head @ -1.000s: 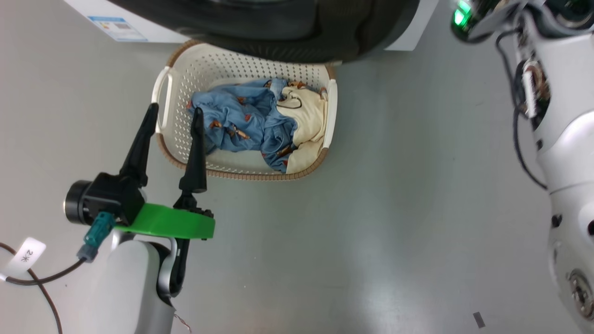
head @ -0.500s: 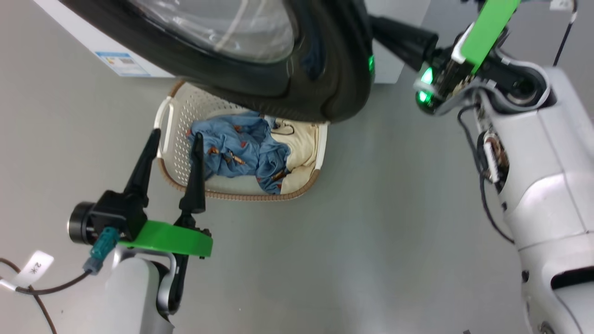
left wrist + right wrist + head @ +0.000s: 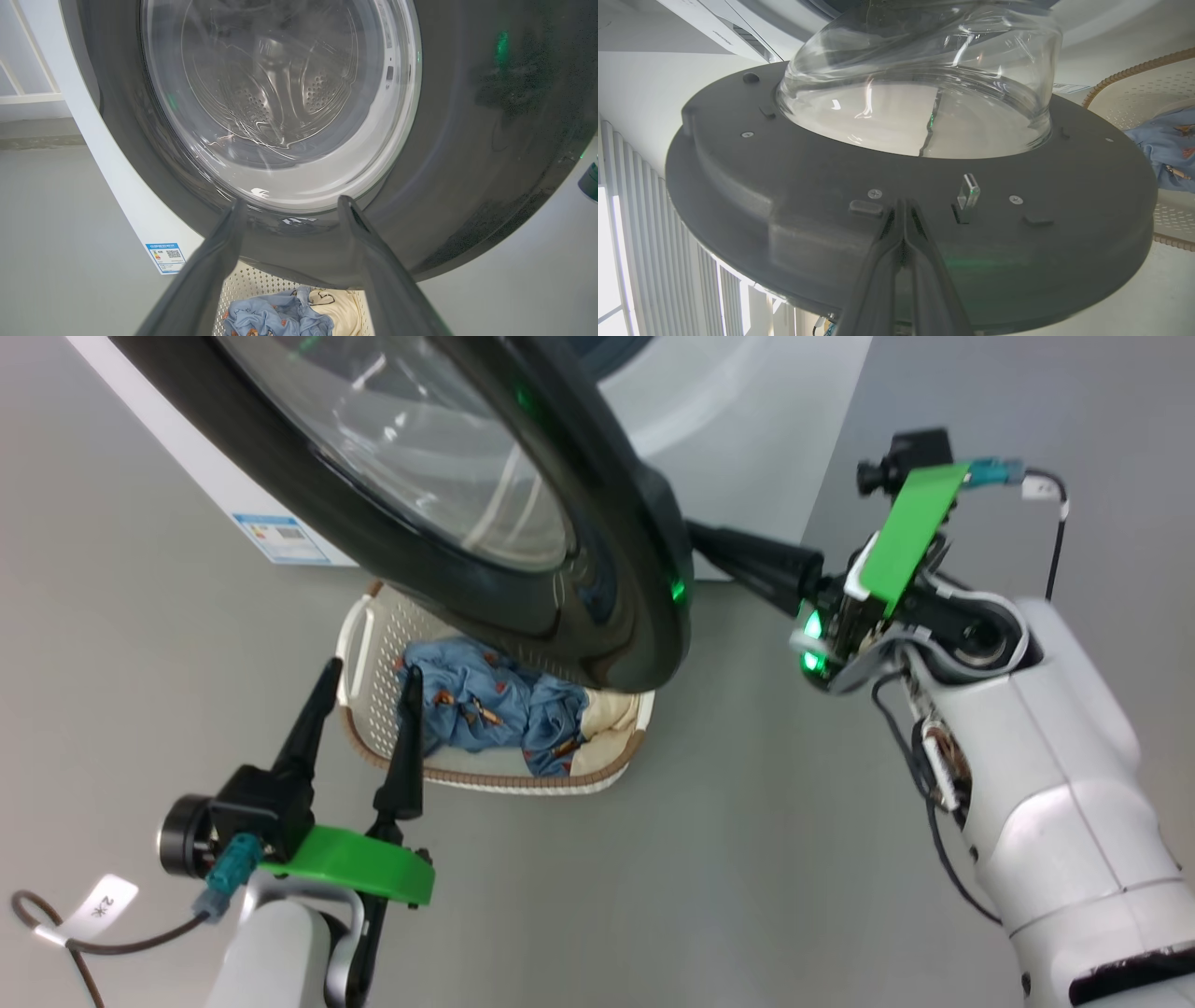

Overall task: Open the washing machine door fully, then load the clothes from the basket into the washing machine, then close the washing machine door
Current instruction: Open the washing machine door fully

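Observation:
The washing machine door [image 3: 523, 569], with its black rim and domed glass, stands partly open and hangs over the basket [image 3: 359, 644]. My right gripper [image 3: 709, 543] is shut with nothing in it. In the right wrist view its fingertips [image 3: 903, 207] press on the door's grey inner face [image 3: 784, 177], beside the latch. My left gripper [image 3: 369, 677] is open and holds nothing, just in front of the basket's left side and below the door [image 3: 289, 205]. The blue printed garment [image 3: 485, 705] and the cream garment [image 3: 607, 714] lie in the basket. The door hides the basket's far part.
The white washing machine [image 3: 747, 429] fills the top of the head view, with a small blue sticker [image 3: 280, 537] low on its front. Grey floor [image 3: 653, 896] lies open to the right of the basket. A tagged cable [image 3: 103, 905] trails from my left wrist.
The head camera has tilted up. The door has swung further open over the basket, with the right gripper now behind its free edge. The left gripper remains open by the basket.

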`<state>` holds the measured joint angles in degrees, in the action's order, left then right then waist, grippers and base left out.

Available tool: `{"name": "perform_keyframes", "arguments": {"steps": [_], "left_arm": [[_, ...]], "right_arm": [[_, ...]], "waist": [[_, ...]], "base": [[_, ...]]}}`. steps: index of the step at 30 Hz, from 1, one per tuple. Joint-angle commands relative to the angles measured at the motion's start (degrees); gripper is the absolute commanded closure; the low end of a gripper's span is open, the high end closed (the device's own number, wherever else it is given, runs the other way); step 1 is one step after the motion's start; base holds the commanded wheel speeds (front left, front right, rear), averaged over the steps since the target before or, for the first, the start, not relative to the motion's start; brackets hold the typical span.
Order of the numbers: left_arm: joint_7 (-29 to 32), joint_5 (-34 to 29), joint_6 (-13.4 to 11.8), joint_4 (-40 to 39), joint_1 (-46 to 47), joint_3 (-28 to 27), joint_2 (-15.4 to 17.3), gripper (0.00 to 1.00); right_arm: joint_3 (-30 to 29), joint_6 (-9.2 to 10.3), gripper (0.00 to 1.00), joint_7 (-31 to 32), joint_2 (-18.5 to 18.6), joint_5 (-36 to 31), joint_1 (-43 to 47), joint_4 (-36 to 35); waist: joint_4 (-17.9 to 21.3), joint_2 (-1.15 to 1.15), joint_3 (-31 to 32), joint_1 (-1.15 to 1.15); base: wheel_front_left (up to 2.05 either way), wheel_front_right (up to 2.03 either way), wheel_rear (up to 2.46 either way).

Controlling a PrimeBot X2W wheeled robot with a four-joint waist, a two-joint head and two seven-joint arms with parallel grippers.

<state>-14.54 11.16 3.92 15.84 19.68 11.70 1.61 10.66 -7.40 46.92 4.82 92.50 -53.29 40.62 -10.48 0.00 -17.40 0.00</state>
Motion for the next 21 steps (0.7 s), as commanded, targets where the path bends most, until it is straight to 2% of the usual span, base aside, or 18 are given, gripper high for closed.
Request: {"name": "perform_keyframes", "arguments": {"steps": [1, 21], "left_arm": [[-0.46, -0.76, 0.54, -0.94, -0.53, -1.50, 1.27, 0.00], [-0.46, -1.50, 1.86, 0.70, -4.15, -0.95, 1.27, 0.00]], "right_arm": [[1.21, -0.09, 1.00, -0.05, -1.79, 0.69, 1.35, -1.28], [13.11, -0.09, 1.00, -5.16, -1.93, 9.17, 7.75, -0.70]], "waist": [[-0.26, 0.00, 1.86, 0.00], [-1.78, 0.00, 7.95, 0.00]], "base": [[0.00, 0.00, 0.00], [0.00, 0.00, 0.00]]}}
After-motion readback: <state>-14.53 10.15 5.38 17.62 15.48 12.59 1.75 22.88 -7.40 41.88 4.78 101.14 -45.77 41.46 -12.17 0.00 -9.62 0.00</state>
